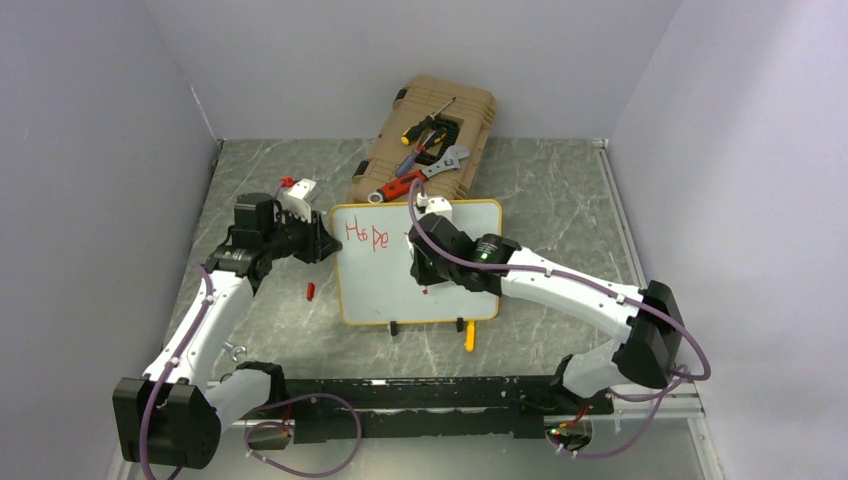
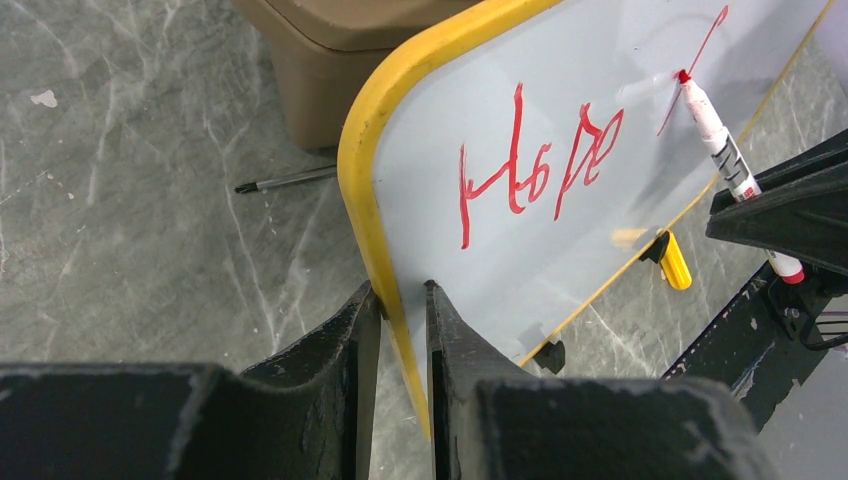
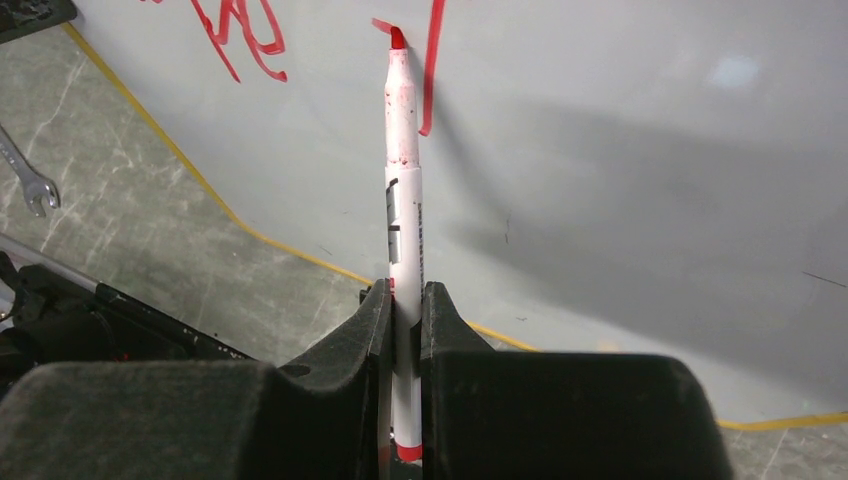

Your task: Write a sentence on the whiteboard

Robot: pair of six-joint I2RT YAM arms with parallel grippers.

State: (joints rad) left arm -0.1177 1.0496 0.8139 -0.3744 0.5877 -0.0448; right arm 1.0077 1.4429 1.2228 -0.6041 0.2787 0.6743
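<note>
Over the desk (image 1: 560, 200), your left tool (image 2: 403, 292) clamps the whiteboard (image 1: 395, 285) by its edge, while your outstretched right tool (image 3: 405, 296) grips a marker (image 3: 403, 190), tip ahead at the board.

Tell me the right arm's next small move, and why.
Probably slide the marker tip a short way across the lone slanted stroke, as a crossbar. Only "Hope" is written, the tip meets the whiteboard beside that stroke, the right jaws pinch the marker, and the left jaws clamp the board's yellow frame.
</note>
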